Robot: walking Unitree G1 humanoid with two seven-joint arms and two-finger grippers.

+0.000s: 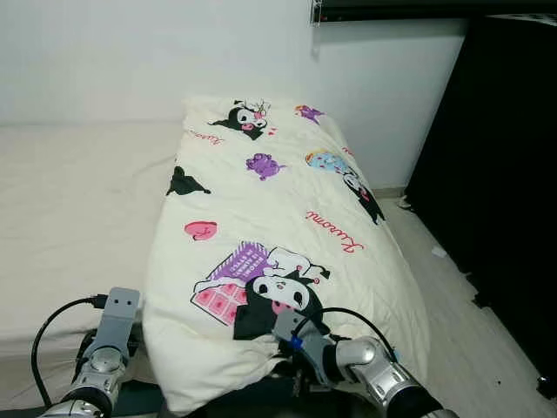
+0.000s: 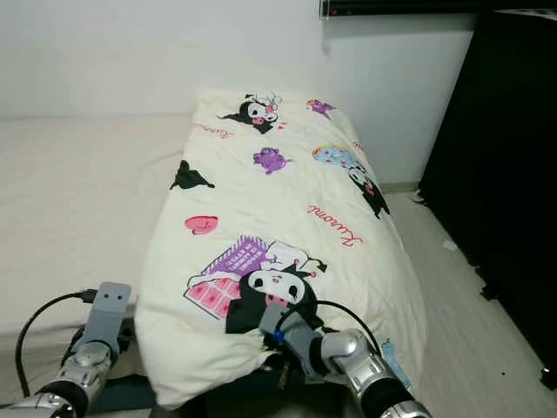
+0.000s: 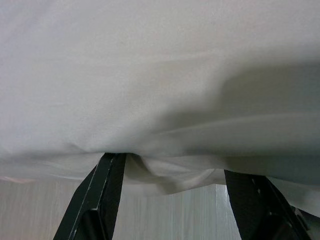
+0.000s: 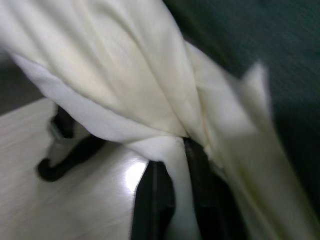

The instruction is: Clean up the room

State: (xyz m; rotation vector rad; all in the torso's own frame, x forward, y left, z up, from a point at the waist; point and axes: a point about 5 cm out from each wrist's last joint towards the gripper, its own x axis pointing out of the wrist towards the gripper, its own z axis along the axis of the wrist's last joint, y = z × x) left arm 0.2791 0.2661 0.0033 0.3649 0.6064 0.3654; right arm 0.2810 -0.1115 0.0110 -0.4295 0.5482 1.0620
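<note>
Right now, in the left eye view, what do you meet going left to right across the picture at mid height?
Bare mattress → cartoon-print quilt → pale floor → black cabinet.

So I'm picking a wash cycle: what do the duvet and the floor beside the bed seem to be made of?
The duvet looks like soft, matte woven fabric, perhaps cotton or microfibre, with padding inside: it puffs up, creases, and bunches where the right gripper pinches its edge. Cartoon prints sit flat on it. The floor looks like pale wood-grain laminate or vinyl planks with a slight sheen; which one cannot be told.
</note>
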